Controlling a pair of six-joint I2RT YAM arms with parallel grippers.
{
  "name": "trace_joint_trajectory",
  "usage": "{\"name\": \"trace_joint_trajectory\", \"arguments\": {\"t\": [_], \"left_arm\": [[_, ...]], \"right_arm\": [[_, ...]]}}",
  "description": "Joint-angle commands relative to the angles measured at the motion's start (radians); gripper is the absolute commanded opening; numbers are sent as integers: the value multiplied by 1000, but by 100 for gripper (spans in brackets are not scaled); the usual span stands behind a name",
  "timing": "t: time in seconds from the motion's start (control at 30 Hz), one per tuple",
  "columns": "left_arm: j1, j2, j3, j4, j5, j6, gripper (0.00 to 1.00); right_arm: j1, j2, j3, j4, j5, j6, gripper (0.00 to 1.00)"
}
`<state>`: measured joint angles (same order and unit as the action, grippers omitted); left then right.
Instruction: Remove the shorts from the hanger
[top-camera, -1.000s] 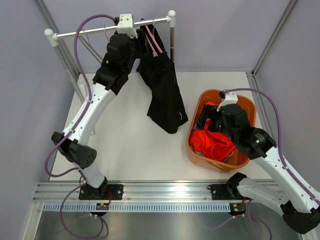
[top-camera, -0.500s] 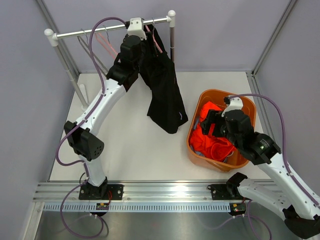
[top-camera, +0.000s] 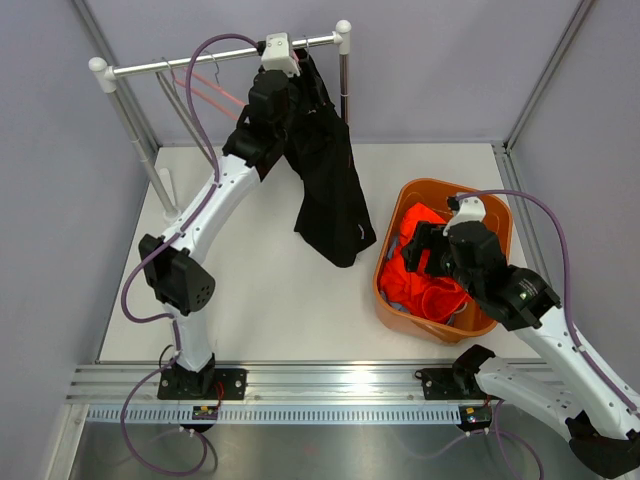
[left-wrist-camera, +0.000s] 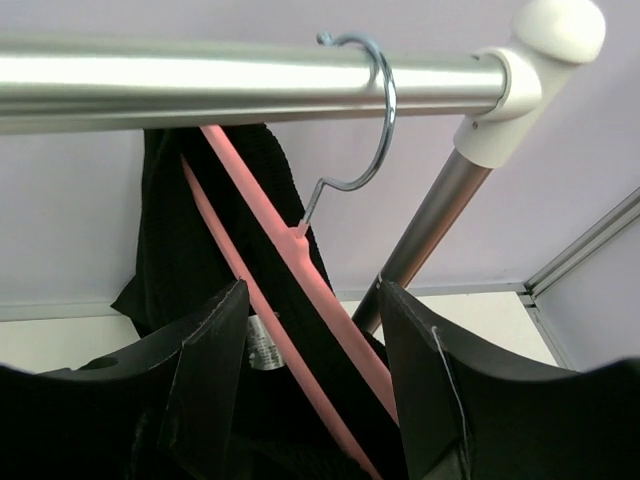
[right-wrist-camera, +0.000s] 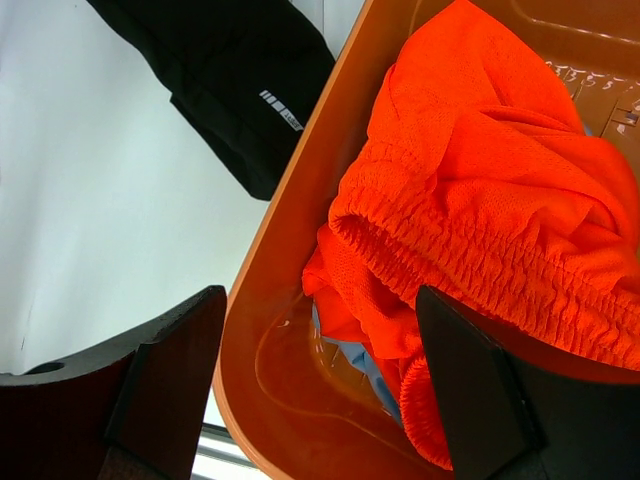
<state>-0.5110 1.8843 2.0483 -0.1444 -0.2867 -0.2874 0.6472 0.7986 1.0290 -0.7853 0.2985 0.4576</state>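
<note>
Orange shorts (right-wrist-camera: 480, 190) lie heaped over a blue pair (right-wrist-camera: 360, 362) in the basket (right-wrist-camera: 285, 270) at near right. The right gripper (right-wrist-camera: 320, 295) hangs above them, jaws wide, holding nothing. Farther off, black shorts (top-camera: 330, 190) hang from a pink hanger (left-wrist-camera: 262, 190) hooked on the rail (left-wrist-camera: 200, 75). The left gripper (left-wrist-camera: 312, 290) straddles the hanger, jaws apart, grasping nothing. White table (top-camera: 260, 290); grey walls (top-camera: 430, 70).

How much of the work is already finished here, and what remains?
Done: the orange shorts and light blue shorts lie in the basket. In hand: the left fingers stand open either side of the pink hanger, gripping nothing. Left: the black shorts hang on that hanger from the rail.
</note>
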Motion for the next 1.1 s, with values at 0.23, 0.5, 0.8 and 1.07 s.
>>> {"name": "trace_joint_trajectory", "arguments": {"t": [0.23, 0.5, 0.8, 1.07], "left_arm": [[-21, 98, 102, 101, -46, -12, 58], [-40, 108, 105, 103, -80, 22, 44], [-41, 49, 76, 57, -129, 28, 7], [-41, 61, 121, 52, -121, 60, 24]], "right_arm": [[-6, -7, -17, 4, 51, 3, 86], [-6, 2, -26, 12, 68, -13, 88], [-6, -1, -37, 20, 56, -7, 88], [-6, 1, -40, 23, 53, -8, 88]]}}
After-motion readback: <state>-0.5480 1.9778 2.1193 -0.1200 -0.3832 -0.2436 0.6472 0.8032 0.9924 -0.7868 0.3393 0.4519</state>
